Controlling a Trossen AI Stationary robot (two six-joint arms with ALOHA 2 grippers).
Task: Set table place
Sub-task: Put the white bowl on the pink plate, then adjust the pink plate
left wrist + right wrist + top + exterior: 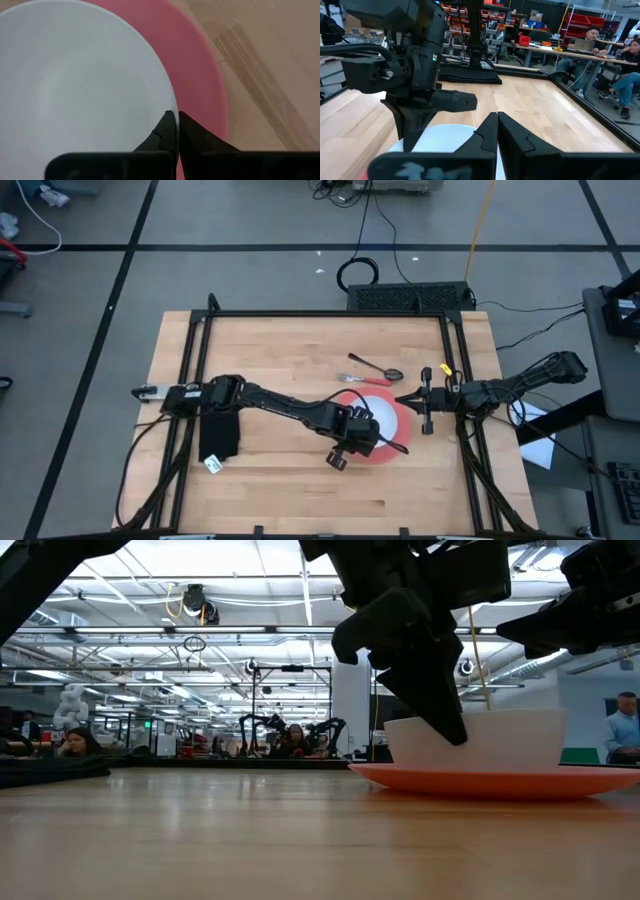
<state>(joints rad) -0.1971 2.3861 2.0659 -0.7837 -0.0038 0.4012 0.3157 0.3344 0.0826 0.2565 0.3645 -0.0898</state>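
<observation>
From above, the white bowl (376, 416) sits on the red plate (392, 442) right of the table's (270, 350) centre. In the left wrist view, the left gripper (177, 131) is pinched on the bowl's rim. In its own view, the right gripper (497, 131) is closed, empty, beside the plate. Lifting carelessly could tip the bowl.

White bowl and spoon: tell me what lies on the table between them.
A strip of red plate, then a red-handled utensil, between the white bowl and the spoon; the high view shows it.

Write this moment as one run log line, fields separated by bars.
left end effector: shut, at white bowl rim | bowl: on red plate | right end effector: shut, beside plate
</observation>
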